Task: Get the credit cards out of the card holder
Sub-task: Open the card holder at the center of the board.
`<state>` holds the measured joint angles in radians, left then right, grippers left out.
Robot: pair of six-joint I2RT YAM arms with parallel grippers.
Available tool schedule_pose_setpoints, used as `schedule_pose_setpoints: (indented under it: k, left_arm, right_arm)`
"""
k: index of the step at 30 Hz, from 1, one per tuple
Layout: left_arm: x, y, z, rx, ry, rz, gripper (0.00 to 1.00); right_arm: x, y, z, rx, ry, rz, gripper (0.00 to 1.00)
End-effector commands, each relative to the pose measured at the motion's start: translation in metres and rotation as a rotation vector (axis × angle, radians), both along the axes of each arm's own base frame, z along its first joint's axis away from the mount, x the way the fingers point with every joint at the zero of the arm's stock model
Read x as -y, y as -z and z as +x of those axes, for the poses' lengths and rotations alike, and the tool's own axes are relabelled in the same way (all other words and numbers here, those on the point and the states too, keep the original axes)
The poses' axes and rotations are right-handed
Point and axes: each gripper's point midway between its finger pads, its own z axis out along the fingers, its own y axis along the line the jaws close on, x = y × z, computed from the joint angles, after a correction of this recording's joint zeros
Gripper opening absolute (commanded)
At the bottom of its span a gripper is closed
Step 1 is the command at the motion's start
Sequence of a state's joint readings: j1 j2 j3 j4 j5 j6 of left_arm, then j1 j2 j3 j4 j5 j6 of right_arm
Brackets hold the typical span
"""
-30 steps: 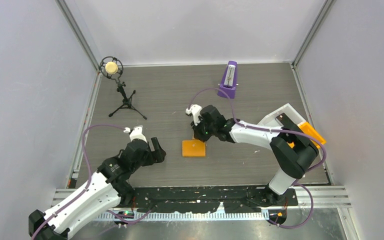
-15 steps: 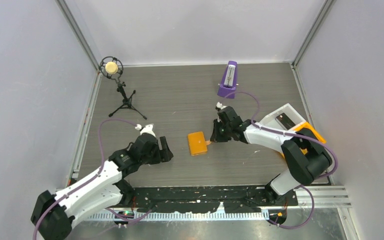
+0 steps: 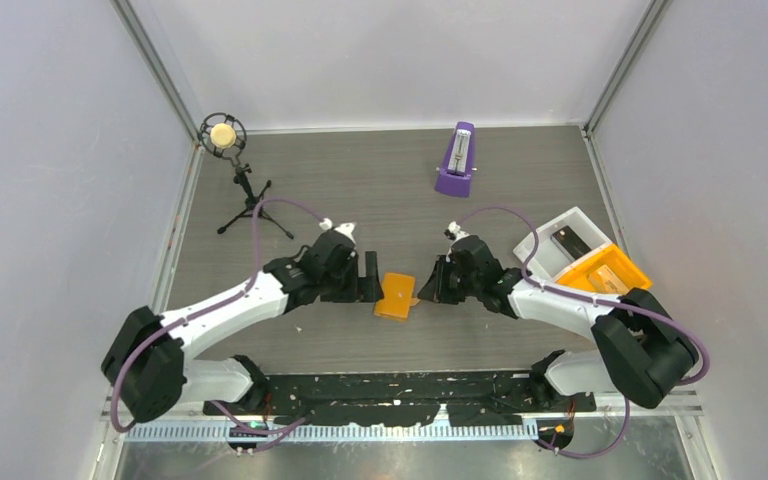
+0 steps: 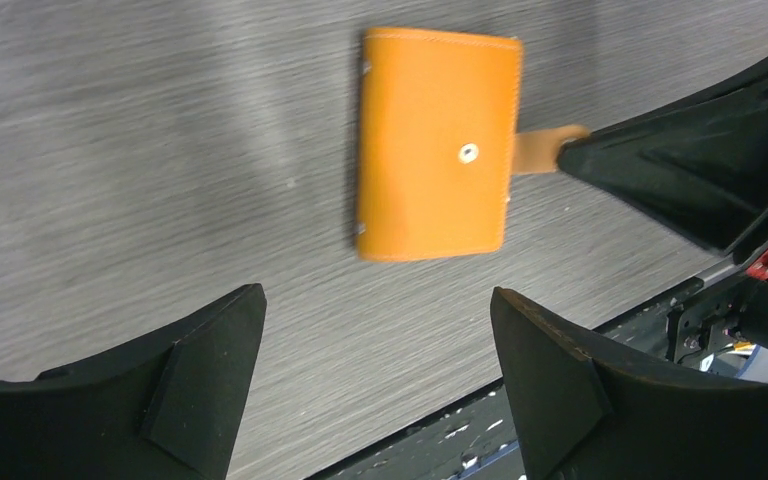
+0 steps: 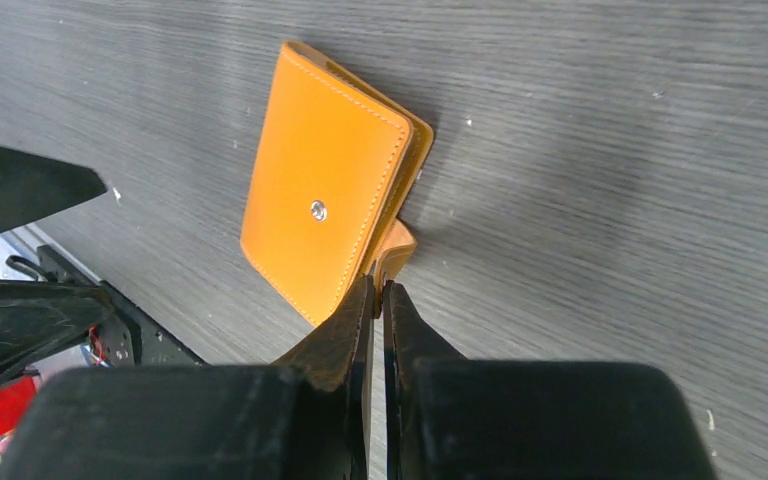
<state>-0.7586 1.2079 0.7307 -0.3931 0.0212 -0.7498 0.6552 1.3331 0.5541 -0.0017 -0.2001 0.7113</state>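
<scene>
**Item: orange holder, near-edge centre of worktop, held by 1 gripper**

Holder [image 3: 396, 297] [image 4: 438, 140] [image 5: 325, 205]: small orange wallet, folded shut, 1 metal stud showing in the middle of its upper face. It sits on the dark wood-grain table [image 3: 360, 180], about midway between the left and right edges and closer to the near edge than the far one. It lies between the 2 grippers. Whether it rests fully flat cannot be told.

Strap [image 4: 545, 148] [image 5: 395, 250]: short tan-orange tab sticking out from the holder's long side, toward the right arm.

Right gripper [image 3: 426, 288] [image 4: 565, 150] [image 5: 375, 290]: 2 fingers pressed together, pinching the end of the strap. It touches no other part of the holder.

Left gripper [image 3: 368, 278] [image 4: 375, 340]: fingers spread wide, nothing between them. It is low over the table just left of the holder and apart from it.

Metronome [image 3: 457, 160]: purple, upright, near the far edge, right of centre.

Microphone [image 3: 223, 134]: on a black tripod, at the far-left corner.

White bin [image 3: 542, 238]: at the right edge, with a flat black rectangle inside. What that rectangle is cannot be told.

Orange bin [image 3: 632, 270]: touching the white bin on its near side, at the right edge. Its contents are unclear.
</scene>
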Motion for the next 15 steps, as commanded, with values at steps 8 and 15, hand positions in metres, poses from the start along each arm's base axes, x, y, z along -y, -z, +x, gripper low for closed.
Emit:
schedule_pose_setpoints:
  k: [8,15]
  left_arm:
    - [0.053,-0.009,0.016,0.055,0.144,0.122,0.88]
    - [0.053,0.013,0.014,0.024,0.135,0.216,0.89]
  right_arm:
    - [-0.012,-0.027,0.001,0.093,-0.008,0.127,0.05]
    - [-0.005,-0.024,0.001,0.109,0.013,0.114,0.05]
